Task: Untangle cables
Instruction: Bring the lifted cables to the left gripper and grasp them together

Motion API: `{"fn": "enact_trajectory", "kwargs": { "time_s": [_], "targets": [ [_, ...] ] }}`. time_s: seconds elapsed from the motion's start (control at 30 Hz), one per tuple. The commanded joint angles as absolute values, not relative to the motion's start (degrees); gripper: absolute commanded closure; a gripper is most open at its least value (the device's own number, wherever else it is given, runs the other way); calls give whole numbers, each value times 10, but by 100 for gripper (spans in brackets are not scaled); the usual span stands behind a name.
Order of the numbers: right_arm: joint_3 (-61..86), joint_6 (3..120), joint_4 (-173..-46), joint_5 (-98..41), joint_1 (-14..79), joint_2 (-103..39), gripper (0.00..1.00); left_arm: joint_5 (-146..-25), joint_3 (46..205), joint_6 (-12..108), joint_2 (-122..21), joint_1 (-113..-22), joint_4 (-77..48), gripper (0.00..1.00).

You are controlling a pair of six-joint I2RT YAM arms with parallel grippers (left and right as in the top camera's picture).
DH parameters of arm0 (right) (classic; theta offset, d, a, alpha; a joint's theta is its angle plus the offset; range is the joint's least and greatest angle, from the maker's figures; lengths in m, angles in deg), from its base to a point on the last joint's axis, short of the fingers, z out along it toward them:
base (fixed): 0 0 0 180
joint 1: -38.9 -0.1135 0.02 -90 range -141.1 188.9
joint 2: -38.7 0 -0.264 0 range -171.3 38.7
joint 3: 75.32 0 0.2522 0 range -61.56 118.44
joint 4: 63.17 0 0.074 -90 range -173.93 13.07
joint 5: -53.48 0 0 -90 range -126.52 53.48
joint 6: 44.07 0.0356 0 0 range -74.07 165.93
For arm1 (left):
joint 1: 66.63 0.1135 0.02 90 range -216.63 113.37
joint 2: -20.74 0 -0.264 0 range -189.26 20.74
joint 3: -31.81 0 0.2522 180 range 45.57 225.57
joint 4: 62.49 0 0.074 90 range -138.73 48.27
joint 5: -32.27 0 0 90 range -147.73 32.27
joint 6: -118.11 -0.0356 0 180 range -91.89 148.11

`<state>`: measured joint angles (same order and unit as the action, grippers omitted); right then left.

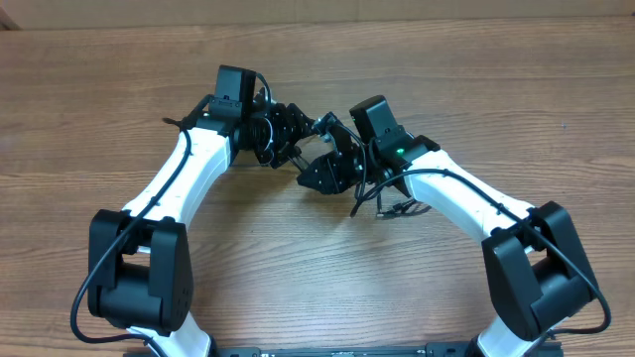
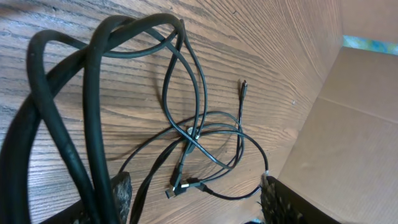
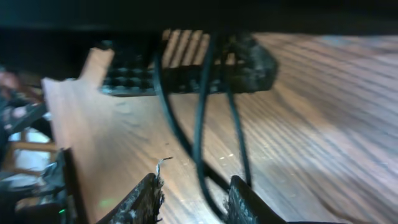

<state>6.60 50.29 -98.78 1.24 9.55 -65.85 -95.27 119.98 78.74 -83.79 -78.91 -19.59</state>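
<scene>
The cables are thin black cords knotted in a small tangle (image 2: 193, 134) on the wooden table, with small plug ends (image 2: 181, 183) lying loose. My left gripper (image 2: 199, 202) is open well above the table, and the plugs lie between its fingers (image 2: 122, 193). One cord runs up to the right fingertip. From overhead the left gripper (image 1: 285, 136) and right gripper (image 1: 327, 169) are close together at mid-table, with a cord loop (image 1: 389, 205) beside the right arm. My right gripper (image 3: 196, 199) is open, and a cable strand (image 3: 200, 143) hangs between its fingers, close to the right one.
Raised loops of the black cables curve across the left of the left wrist view. A plain brown board (image 2: 348, 124) stands at the table's far side. The left gripper's dark pads (image 3: 186, 68) fill the top of the blurred right wrist view.
</scene>
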Motion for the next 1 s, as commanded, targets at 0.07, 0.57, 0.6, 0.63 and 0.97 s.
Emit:
{"fn": "enact_trajectory", "kwargs": {
  "time_s": [0.07,0.57,0.6,0.63,0.97],
  "targets": [
    [66,506,-984,-88,90,-660,66,-964,1203,778,-841,-791,-194,33],
    [79,574,-1000,-94,127,-652,96,-979,1203,722,-841,-783,-161,30],
    [81,584,-1003,-90,139,-650,96,-986,1203,706,-841,-779,-158,30],
    [81,584,-1002,-69,153,-648,96,-996,1203,691,-841,-774,-155,30],
    [81,584,-997,75,231,-648,96,-1003,1203,605,-841,-768,-114,27]
  ]
}}
